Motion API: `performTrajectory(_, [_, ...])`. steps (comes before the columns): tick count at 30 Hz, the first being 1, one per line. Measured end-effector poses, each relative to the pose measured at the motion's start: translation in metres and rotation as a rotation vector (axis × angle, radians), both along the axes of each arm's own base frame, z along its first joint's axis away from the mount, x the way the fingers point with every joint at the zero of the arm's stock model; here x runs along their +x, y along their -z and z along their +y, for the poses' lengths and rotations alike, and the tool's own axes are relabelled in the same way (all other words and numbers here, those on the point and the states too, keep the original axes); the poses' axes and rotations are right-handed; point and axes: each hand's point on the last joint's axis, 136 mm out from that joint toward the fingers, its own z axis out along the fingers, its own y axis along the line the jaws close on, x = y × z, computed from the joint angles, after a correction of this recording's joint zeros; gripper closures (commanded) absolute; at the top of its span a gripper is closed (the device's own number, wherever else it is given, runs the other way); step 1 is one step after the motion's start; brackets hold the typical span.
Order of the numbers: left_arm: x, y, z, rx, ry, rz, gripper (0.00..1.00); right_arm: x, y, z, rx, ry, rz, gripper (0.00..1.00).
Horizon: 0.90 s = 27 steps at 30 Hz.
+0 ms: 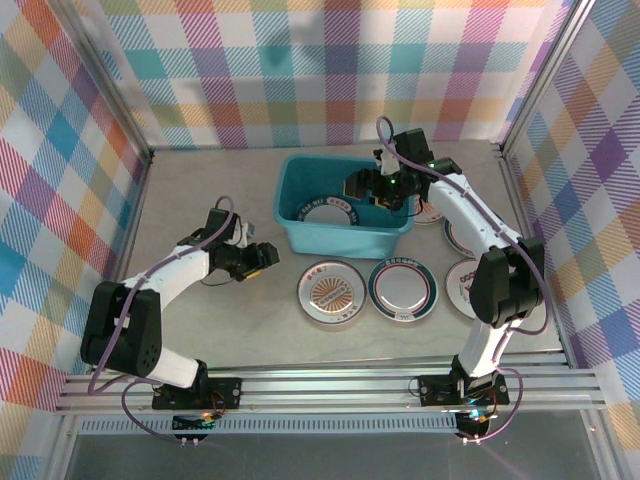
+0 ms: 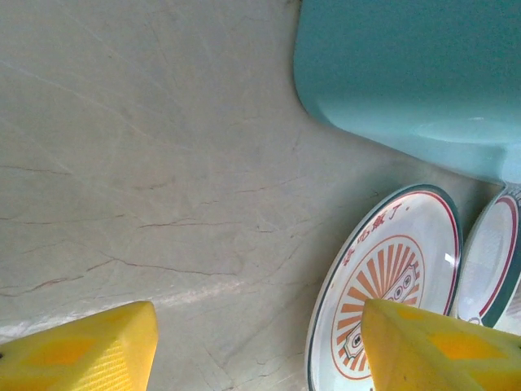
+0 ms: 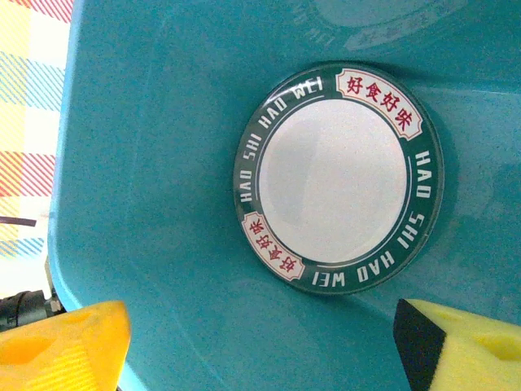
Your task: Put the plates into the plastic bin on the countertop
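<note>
- Rim of the teal-blue plastic bin [image 1: 340,240] is being endangered by the wide, empty right gripper [image 3: 260,342].
- Round white orange-sunburst plate [image 2: 383,277] is being crowded by the open left gripper [image 2: 256,342].

Here we are in a robot lab booth: plaid walls [image 1: 300,70], aluminium rail [image 1: 320,385], arms [image 1: 165,278] bolted along a marble-look tabletop [image 1: 200,195].

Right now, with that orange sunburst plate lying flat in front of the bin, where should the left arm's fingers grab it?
Probably its rim, from the left side. The orange sunburst plate lies flat on the countertop, so only the rim offers a hold; its left edge is free, while the teal-rimmed plate sits close on its right.
</note>
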Motion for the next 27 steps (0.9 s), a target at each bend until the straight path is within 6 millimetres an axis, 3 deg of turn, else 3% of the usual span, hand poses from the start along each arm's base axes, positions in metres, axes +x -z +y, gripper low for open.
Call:
performTrajectory(7, [-0.013, 0.019, -0.032, -0.017, 0.119, 0.039, 0.33, 0.001, -0.001, -0.002, -0.015, 0.003, -0.007, 0.14])
performTrajectory(14, [-0.023, 0.041, -0.056, -0.029, 0.206, 0.082, 0.34, 0.001, -0.016, -0.010, -0.045, 0.018, -0.061, 0.12])
performTrajectory(21, [-0.019, 0.041, -0.063, -0.034, 0.221, 0.090, 0.34, -0.015, -0.047, -0.035, -0.049, 0.071, -0.134, 0.10])
performTrajectory(27, [-0.018, 0.044, -0.064, -0.023, 0.221, 0.131, 0.34, -0.020, -0.047, -0.064, -0.070, 0.140, -0.141, 0.09])
